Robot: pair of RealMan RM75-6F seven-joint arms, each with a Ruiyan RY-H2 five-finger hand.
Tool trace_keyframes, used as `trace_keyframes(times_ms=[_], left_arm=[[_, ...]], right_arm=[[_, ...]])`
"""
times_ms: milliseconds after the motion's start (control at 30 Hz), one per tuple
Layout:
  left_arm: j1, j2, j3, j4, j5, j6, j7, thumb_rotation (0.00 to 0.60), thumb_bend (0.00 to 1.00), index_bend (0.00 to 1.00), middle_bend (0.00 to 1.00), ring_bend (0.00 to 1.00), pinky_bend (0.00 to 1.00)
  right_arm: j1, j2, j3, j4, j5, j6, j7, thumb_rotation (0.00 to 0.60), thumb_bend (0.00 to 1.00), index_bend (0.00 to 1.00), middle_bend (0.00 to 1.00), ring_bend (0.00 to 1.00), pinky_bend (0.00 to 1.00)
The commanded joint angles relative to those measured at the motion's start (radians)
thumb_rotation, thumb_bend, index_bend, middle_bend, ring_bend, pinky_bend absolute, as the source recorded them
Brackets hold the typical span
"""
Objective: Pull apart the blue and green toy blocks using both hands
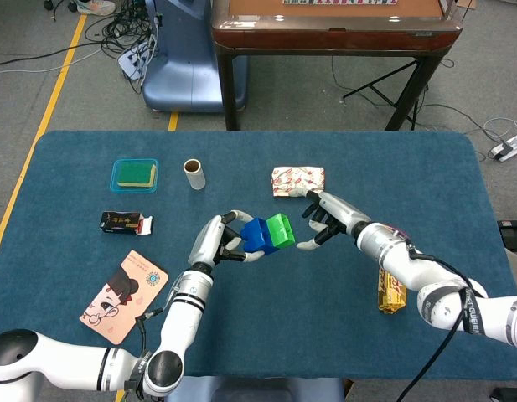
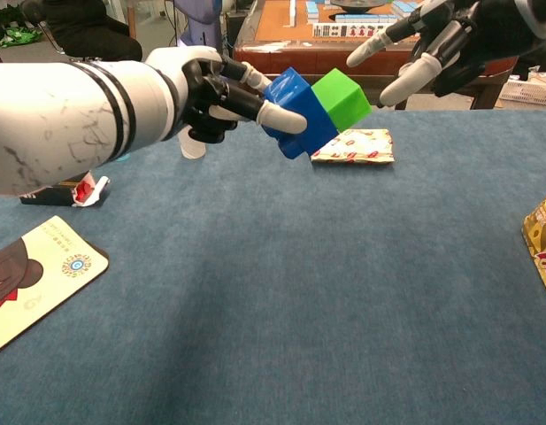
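The blue block (image 1: 258, 236) (image 2: 296, 112) and green block (image 1: 280, 229) (image 2: 341, 99) are still joined and held above the blue table. My left hand (image 1: 225, 241) (image 2: 221, 96) grips the blue block, with the green one sticking out to the right. My right hand (image 1: 323, 219) (image 2: 434, 46) hovers just right of the green block, fingers spread, a small gap between its fingertips and the block. It holds nothing.
A patterned snack pack (image 1: 297, 181) (image 2: 355, 147) lies behind the blocks. A yellow-brown snack bar (image 1: 391, 287) (image 2: 542, 245) lies at the right. A cardboard tube (image 1: 193, 174), a sponge in a tray (image 1: 134, 174), a small black box (image 1: 125, 222) and a picture card (image 1: 124, 295) sit at the left.
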Motion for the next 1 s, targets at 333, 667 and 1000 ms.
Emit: trace_keyframes(times_ms=[333, 667, 1000], left_arm=[[0.005, -0.004, 0.006, 0.003, 0.013, -0.008, 0.008, 0.6, 0.0, 0.61, 1.0, 1.0, 1.0], [0.007, -0.007, -0.001, 0.003, 0.012, -0.012, 0.011, 0.6, 0.0, 0.61, 1.0, 1.0, 1.0], [0.011, -0.005, 0.003, 0.004, 0.012, -0.014, 0.016, 0.6, 0.0, 0.61, 1.0, 1.0, 1.0]], right_arm=[[0.036, -0.056, -0.024, 0.006, 0.077, 0.051, -0.019, 0.6, 0.0, 0.12, 1.0, 1.0, 1.0], [0.05, -0.08, -0.034, 0.02, 0.094, 0.044, -0.029, 0.6, 0.0, 0.12, 1.0, 1.0, 1.0], [0.058, -0.106, -0.045, 0.023, 0.122, 0.083, -0.043, 0.6, 0.0, 0.34, 1.0, 1.0, 1.0]])
